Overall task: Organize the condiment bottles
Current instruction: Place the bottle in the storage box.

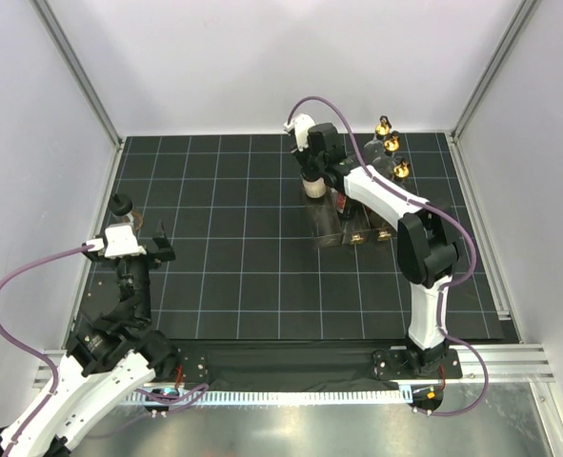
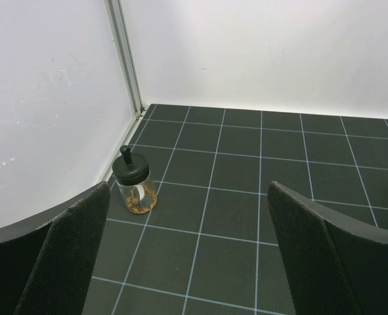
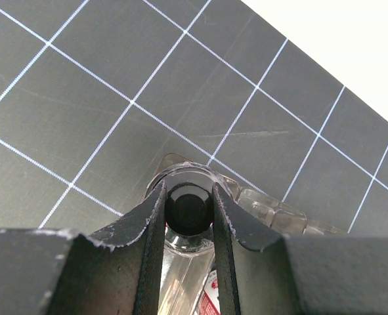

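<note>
My right gripper (image 3: 189, 205) is shut on the black cap (image 3: 189, 211) of a small clear bottle (image 1: 312, 186). That bottle stands over the far left corner of the clear divided rack (image 1: 331, 231). A red-labelled bottle (image 3: 210, 296) shows just to the right of it in the rack. Three tall bottles with gold pourer tops (image 1: 392, 143) stand at the rack's far right. At the left wall sits a small black-capped jar (image 2: 133, 187), also in the top view (image 1: 121, 208), holding brown contents. My left gripper (image 2: 187, 262) hovers open a short way in front of it, with nothing between its fingers (image 2: 69, 256).
The black gridded mat (image 1: 243, 267) covers the table, with white walls and a metal corner post (image 2: 125, 59) close to the jar. My right arm (image 1: 395, 205) stretches over the rack and hides part of it.
</note>
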Tool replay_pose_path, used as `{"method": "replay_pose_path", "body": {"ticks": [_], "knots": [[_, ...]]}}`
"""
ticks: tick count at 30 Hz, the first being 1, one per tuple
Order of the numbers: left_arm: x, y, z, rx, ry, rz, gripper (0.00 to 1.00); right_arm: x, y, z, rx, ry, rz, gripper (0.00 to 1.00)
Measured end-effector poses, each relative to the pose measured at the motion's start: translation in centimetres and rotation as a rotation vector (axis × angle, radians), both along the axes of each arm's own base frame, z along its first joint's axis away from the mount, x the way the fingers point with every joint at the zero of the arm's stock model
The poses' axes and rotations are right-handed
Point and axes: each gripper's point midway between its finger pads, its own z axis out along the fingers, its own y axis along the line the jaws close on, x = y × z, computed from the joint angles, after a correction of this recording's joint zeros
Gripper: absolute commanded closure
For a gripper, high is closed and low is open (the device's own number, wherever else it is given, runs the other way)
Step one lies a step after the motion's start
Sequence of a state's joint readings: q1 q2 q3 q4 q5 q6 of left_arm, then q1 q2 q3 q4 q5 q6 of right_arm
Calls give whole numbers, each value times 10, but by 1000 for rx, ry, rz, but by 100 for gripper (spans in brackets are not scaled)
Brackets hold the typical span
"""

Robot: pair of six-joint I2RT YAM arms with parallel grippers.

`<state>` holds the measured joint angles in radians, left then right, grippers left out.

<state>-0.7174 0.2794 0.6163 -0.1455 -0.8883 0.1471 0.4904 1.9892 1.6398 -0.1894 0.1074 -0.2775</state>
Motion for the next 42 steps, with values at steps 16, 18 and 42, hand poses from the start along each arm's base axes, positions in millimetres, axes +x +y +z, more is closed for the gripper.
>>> {"method": "replay_pose_path", "body": {"ticks": [16,18,42], "knots": [[1,-2,-1,5,5,-6,0,8,-6,-7,3,-10,-34,28],[1,-2,-1,6,5,-7,0,8,-6,-7,4,-11,-32,27],[13,-23,-16,64,73,-72,0,-152,27,101,125,-56,610,9]]}}
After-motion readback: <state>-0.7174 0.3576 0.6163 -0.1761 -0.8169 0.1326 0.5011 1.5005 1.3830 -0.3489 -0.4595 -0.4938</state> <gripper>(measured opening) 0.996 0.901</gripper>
